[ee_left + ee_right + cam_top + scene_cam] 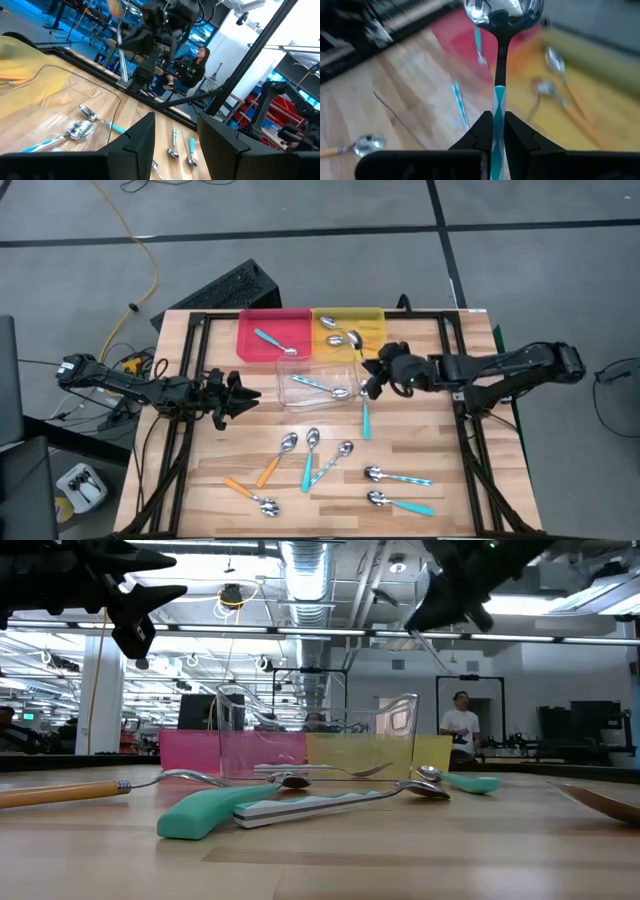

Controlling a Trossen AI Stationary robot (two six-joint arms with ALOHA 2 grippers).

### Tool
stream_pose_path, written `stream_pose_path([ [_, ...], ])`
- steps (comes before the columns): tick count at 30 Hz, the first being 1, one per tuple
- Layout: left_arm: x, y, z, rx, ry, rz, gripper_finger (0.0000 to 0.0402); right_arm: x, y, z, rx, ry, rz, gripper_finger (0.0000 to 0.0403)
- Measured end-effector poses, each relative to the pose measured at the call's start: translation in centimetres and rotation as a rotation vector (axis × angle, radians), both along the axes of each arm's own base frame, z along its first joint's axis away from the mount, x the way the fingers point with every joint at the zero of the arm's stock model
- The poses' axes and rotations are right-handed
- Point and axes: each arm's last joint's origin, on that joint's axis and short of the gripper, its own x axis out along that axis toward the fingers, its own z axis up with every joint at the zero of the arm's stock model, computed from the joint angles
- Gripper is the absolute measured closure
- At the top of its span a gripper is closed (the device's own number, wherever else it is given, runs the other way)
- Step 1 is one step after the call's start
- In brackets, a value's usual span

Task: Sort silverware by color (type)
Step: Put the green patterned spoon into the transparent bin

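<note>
The right gripper [499, 131] hangs above the worktop [250, 440] at the near corner of the yellow tray [372, 325], just beside the clear tray [300, 388], its fingers [480, 131] pressed onto the slim handle of a striped blue spoon [499, 95] whose shiny bowl points away from the wrist. The pinch sits low on the handle, with most of the spoon's length and its heavy bowl beyond it — a likely cause of pivoting or slipping during any quick swing. Three trays stand close together, and the held spoon's striped handle resembles the one already in the clear tray; a release slightly off to the side could probably drop it into the yellow tray, where orange-handled spoons [333, 323] lie, or onto a tray wall, from which it could bounce out. A low approach could also catch the clear tray's rim and shove it against its neighbours. The left gripper [240, 392] waits over the worktop's left side with its fingers [142, 137] spread and nothing between them; it appears well apart from the right arm. The remaining silverware [318, 458] lies scattered on the near half of the worktop, and a teal spoon [270, 340] rests in the red tray [250, 345].
</note>
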Motion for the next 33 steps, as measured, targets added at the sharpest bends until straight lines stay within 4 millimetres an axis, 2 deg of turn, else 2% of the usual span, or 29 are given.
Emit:
stream_pose_path([
  [5, 0.0, 0.0, 0.0, 0.000, 0.000, 0.000, 0.0271, 0.7, -0.4, 1.5, -0.178, -0.062, 0.080, 0.0352],
  [13, 0.0, 0.0, -0.1, 0.002, 0.009, 0.000, 0.0271, 1.3, -1.4, 3.3, -0.291, -0.199, 0.156, 0.0352],
  [20, 0.0, 0.0, -0.2, 0.004, 0.021, 0.000, 0.0271, 2.1, -2.4, 3.2, -0.289, -0.245, 0.204, 0.0352],
  [33, 0.0, 0.1, -0.2, 0.001, 0.021, 0.022, 0.0271, 5.3, -3.6, 0.9, -0.291, -0.277, 0.313, 0.0352],
])
